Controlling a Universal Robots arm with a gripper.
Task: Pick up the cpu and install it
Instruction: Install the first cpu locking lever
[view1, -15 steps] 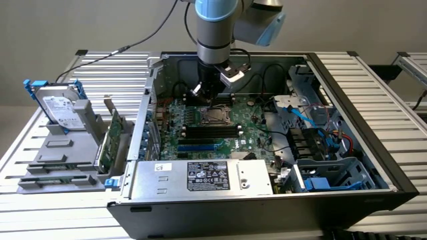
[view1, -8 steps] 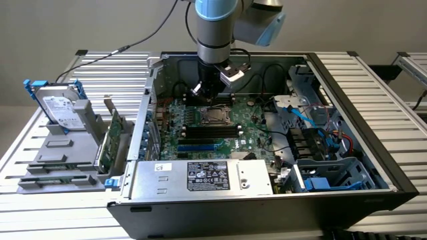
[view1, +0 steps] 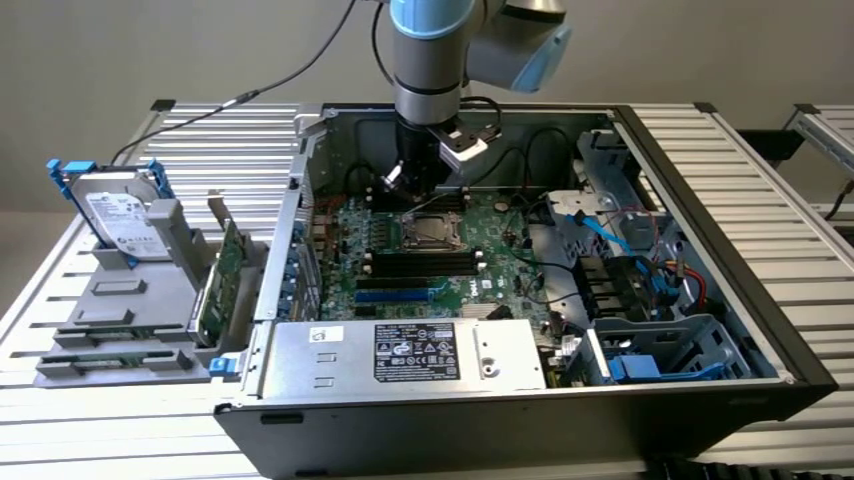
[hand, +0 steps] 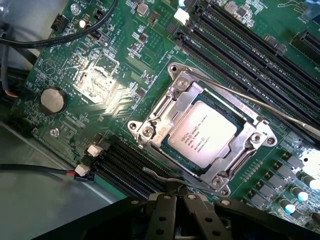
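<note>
One arm on my rig, reaching down into the open computer case (view1: 747, 330) from above. Gripper (view1: 424, 190) hovers just over the green motherboard (view1: 400, 255), close above the chip socket. In the wrist view my gripper (hand: 175, 200) shows its dark fingers (hand: 161, 212) pressed together with nothing between them.

The cpu (hand: 201, 134) is already sitting in its socket, silver-grey top up, printed text visible. The metal socket frame (hand: 150, 131) lies around it, covering its edges; the chip looks flat and square to the frame. In the exterior view the cpu (view1: 430, 229) sits near the middle of the board, just below the gripper, not touching it as far as I can see. A thin metal lever (hand: 280, 112) runs slanted past one side of the socket.

Black memory slots (hand: 235, 45) run along one side of the socket, more slots (hand: 125, 167) on the other side. A round coin battery (hand: 52, 100) sits on the board well apart from the socket. Black cables (hand: 45, 40) cross the board corner.

Outside the case, on the exterior view's left, a hard drive (view1: 118, 215) with a blue bracket stands upright in a grey holder (view1: 127, 310), and a green circuit card (view1: 230, 270) stands on edge beside the case wall. The grey power supply box (view1: 400, 355) sits at the case's near edge. Everything rests on a slatted metal table (view1: 787, 180).
</note>
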